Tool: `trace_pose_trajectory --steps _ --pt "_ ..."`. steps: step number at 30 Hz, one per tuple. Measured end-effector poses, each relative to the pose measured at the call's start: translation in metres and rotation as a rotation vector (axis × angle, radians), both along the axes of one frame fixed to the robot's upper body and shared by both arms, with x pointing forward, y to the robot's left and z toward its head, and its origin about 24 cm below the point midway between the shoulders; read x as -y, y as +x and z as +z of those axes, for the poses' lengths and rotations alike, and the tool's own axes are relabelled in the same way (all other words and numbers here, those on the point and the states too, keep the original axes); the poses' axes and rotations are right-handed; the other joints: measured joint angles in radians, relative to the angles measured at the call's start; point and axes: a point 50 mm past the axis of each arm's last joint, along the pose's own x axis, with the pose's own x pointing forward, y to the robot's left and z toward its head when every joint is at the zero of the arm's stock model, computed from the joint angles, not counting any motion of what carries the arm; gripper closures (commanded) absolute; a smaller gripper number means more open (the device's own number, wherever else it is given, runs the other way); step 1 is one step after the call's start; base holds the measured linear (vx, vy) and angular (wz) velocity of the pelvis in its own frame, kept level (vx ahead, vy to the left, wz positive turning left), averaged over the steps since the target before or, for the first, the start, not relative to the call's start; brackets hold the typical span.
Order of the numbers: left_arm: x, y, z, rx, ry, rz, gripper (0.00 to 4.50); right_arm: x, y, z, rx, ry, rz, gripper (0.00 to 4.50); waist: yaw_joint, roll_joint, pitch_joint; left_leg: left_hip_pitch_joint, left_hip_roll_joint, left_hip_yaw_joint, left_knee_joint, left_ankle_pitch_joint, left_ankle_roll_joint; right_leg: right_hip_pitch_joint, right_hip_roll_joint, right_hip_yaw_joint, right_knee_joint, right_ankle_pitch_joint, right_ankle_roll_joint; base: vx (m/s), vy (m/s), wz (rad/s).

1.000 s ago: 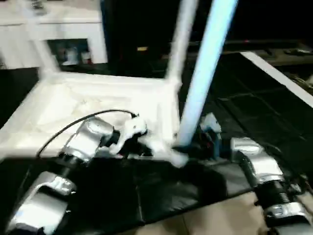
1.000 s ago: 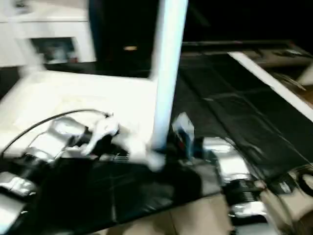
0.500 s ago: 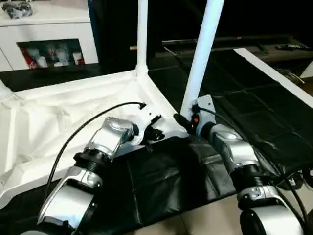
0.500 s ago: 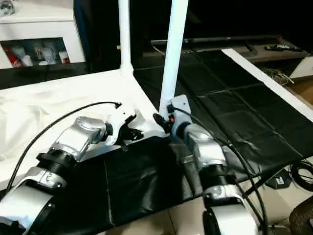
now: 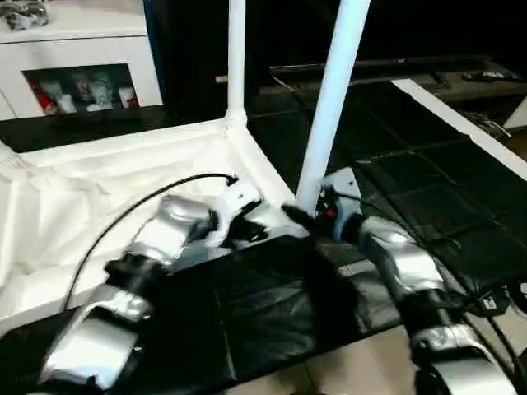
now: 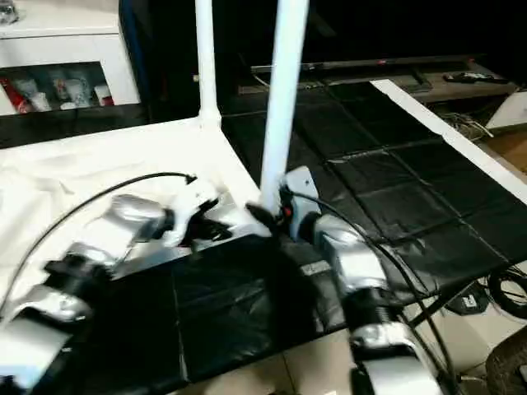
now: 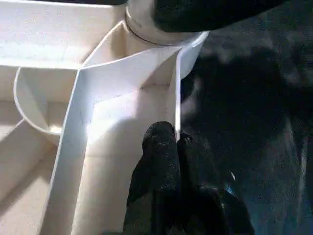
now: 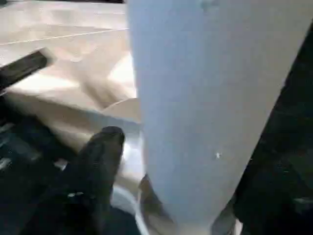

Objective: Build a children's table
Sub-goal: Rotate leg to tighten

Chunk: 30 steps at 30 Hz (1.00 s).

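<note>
The white plastic rectangular table top (image 5: 107, 189) lies upside down on the black-covered surface (image 5: 395, 189), ribbed underside facing up. Three long white tapered round legs stand in its corner sockets: the near leg (image 5: 329, 99) in the corner closest to the robot's right arm, the far leg (image 5: 236, 58) in the corner behind it, the third in the far left corner.

What matters for the coming move is the near leg against the right tool (image 5: 303, 219). The leg's base sits directly ahead of that tool, between its black fingers, one of which (image 8: 98, 161) stands just beside the leg's foot. The fingers look spread around the base; I cannot tell whether they press on it. The right arm is clearly the nearer one to this leg.

The leg's long axis runs almost straight up from the socket, leaning a little to the robot's right toward its upper end, thick end down in the rounded corner socket (image 7: 161, 34).

The left tool (image 7: 168, 147) has its fingers pressed together, pinching the thin upright rim wall of the table top just beside that same corner, apparently steadying the top.
</note>
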Motion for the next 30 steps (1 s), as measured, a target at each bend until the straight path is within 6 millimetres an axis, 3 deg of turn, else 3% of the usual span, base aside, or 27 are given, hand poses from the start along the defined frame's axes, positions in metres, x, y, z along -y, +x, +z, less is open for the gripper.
trace_pose_trajectory --steps 4,13,18,19,24,25,29,30 --pt "-0.006 -0.004 0.002 -0.014 0.013 -0.091 4.5 0.008 -0.01 -0.001 -0.003 -0.008 0.136 0.44 0.014 0.0 0.0 0.0 0.0 0.0 0.001 0.0 0.0 0.0 0.0 0.0 0.0 0.0 0.0 0.0 0.0 0.0" --pt "-0.024 -0.015 0.005 -0.053 0.018 -0.283 4.5 0.025 -0.028 0.004 0.0 -0.013 0.443 0.44 0.05 0.0 0.001 0.0 0.0 0.0 0.002 0.0 0.0 0.0 0.0 0.0 0.0 0.0 0.0 0.0 0.0 0.0" --pt "-0.027 -0.02 0.008 -0.061 0.028 -0.354 4.5 0.029 -0.033 0.005 -0.029 -0.004 0.528 0.44 0.063 0.0 0.001 0.0 0.0 0.0 0.004 0.0 0.0 0.0 0.0 -0.001 0.0 0.0 -0.001 0.0 0.0 0.0" --pt "-0.028 -0.021 0.008 -0.065 0.034 -0.376 4.5 0.03 -0.034 0.005 -0.034 0.0 0.546 0.69 0.065 0.0 0.001 0.0 0.0 0.001 0.004 0.0 0.0 0.0 0.0 -0.001 0.0 0.0 -0.001 0.0 0.0 0.0" --pt "-0.031 -0.025 0.006 -0.074 0.048 -0.427 4.5 0.031 -0.035 0.005 -0.04 0.017 0.587 0.81 0.066 0.0 0.001 -0.001 0.0 0.001 0.007 0.0 0.0 0.0 0.0 -0.001 0.001 0.0 -0.001 0.0 0.0 0.0" --pt "-0.03 -0.026 0.006 -0.074 0.053 -0.44 4.5 0.031 -0.036 0.004 -0.048 0.019 0.599 1.11 0.066 0.0 0.001 -0.001 0.0 0.001 0.007 0.0 0.0 0.0 0.0 -0.001 0.001 0.0 -0.001 0.0 0.0 0.0" --pt "-0.031 -0.027 0.006 -0.075 0.055 -0.455 4.5 0.029 -0.036 0.005 -0.053 0.024 0.63 1.29 0.065 0.0 0.001 -0.001 0.001 0.0 0.007 0.0 0.0 0.0 0.0 -0.001 0.001 0.0 -0.001 0.0 0.0 0.0" --pt "-0.031 -0.027 0.006 -0.074 0.055 -0.455 4.5 0.028 -0.035 0.006 -0.05 0.024 0.634 1.54 0.065 0.0 0.001 -0.001 0.001 0.0 0.007 0.0 0.0 0.0 0.0 -0.001 0.001 0.0 -0.001 0.0 0.0 0.0"
